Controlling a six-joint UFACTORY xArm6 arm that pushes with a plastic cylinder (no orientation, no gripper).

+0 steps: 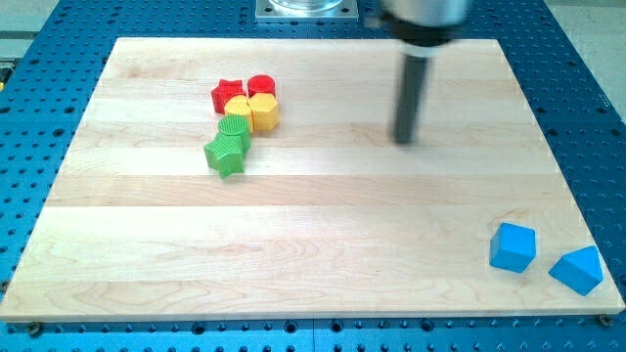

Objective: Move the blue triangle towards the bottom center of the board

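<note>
The blue triangle (577,270) sits in the table's (323,235) bottom right corner beside the blue cube (514,246), far from my tip (405,140), which holds nothing, so a careless push might knock it off the edge.

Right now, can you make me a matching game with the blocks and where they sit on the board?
Things:
1. blue triangle
2. blue cube
3. green star
4. my tip

Places:
A. view's left, lowest block in the cluster
B. bottom right corner, nearest the view's right edge
C. above the board's middle, apart from every block
D. just left of the blue triangle

Pairs: 1-B, 2-D, 3-A, 4-C
</note>
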